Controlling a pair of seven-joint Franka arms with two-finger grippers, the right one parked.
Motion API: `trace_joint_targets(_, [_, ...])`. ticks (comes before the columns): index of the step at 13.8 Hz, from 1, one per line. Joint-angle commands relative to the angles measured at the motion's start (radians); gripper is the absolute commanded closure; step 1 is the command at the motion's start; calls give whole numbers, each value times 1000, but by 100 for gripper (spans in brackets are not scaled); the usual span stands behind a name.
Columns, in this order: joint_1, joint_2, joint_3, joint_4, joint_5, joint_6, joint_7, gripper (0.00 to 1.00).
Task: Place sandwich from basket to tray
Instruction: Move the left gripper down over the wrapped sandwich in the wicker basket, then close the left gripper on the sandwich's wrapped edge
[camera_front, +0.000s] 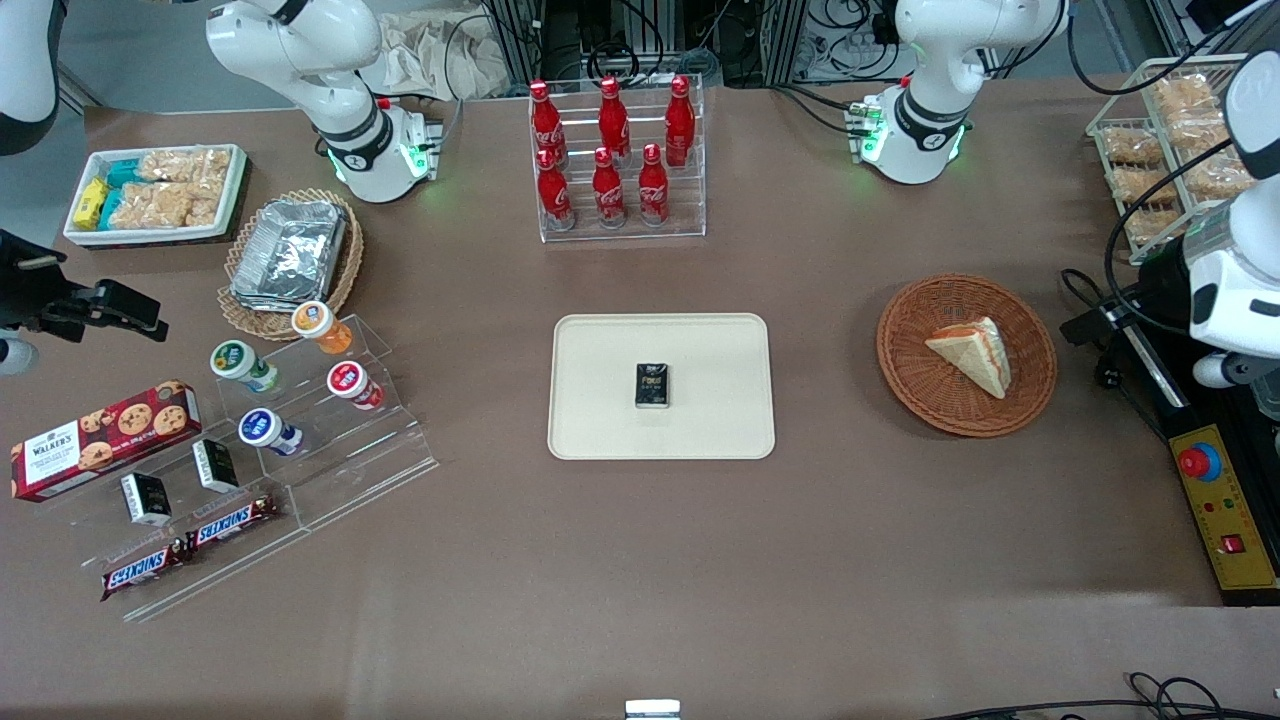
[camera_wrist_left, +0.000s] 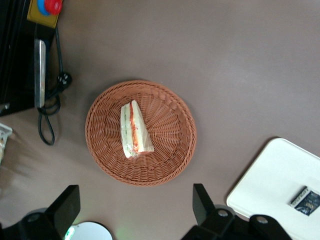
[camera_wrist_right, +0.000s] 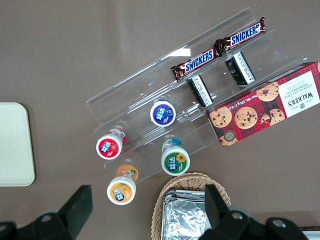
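Observation:
The sandwich (camera_front: 972, 352) lies in the round reddish-brown basket (camera_front: 920, 400), toward the working arm's end of the table. The wrist view shows the sandwich (camera_wrist_left: 134, 131) on its side in the basket (camera_wrist_left: 170, 165), its red and green filling edge showing. My left gripper (camera_wrist_left: 135, 205) hangs high above the table beside the basket, open and empty, its fingers (camera_wrist_left: 202, 202) wide apart. In the front view the gripper (camera_front: 1105, 325) is beside the basket. The cream tray (camera_front: 600, 350) lies mid-table with a small black packet (camera_front: 652, 385) on it; the tray (camera_wrist_left: 270, 185) also shows in the wrist view.
A rack of red cola bottles (camera_front: 612, 160) stands farther from the front camera than the tray. An emergency-stop box (camera_front: 1225, 510) and cables lie beside the basket. A wire rack of snacks (camera_front: 1170, 150) is near it. A foil-filled tan basket (camera_front: 290, 255) and snack stands (camera_front: 300, 420) lie toward the parked arm's end.

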Motion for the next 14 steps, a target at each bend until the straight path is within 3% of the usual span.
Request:
trace_joint_targets(1, [-1,-95,-3,-170,21,98,-126,0])
trace_joint_targets(7, [2,-207,1,-537,21,375,-255,0])
trace_joint_targets(14, [3,-184,29,-753,19,628,-332,0])
